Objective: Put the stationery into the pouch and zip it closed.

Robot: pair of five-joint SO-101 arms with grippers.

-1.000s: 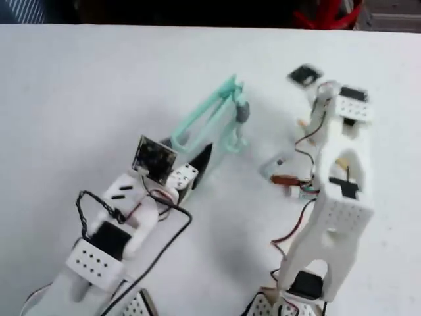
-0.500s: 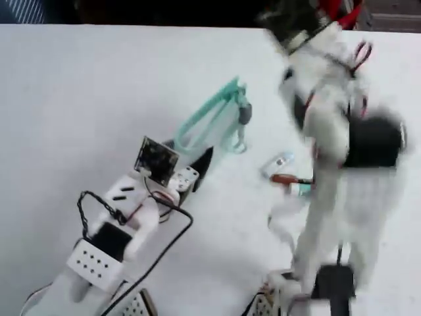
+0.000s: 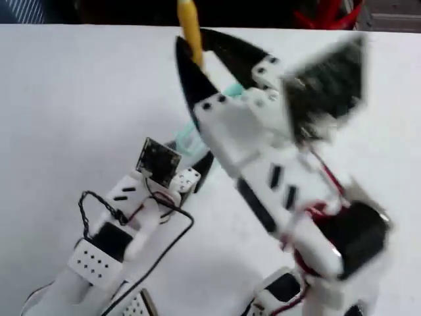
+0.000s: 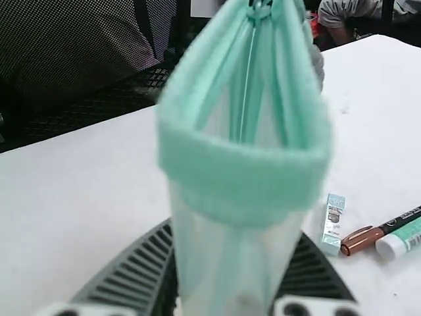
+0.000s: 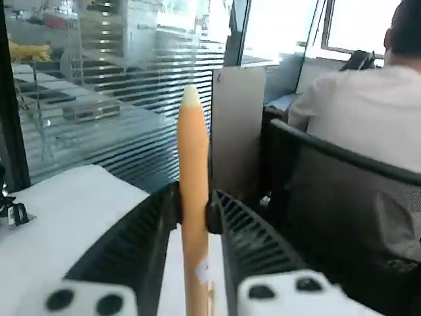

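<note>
Bearing marker: white table, mesh chair

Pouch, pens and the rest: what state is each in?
Pouch: mouth open, gripped by left end effector.
Orange pen: clamped in right end effector, high above the table.
Brown marker: lying loose on the table.
White-green marker: lying beside it.
Small tube: lying loose on the table.

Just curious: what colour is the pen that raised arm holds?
The pen is orange, clearest in the right wrist view.
</note>
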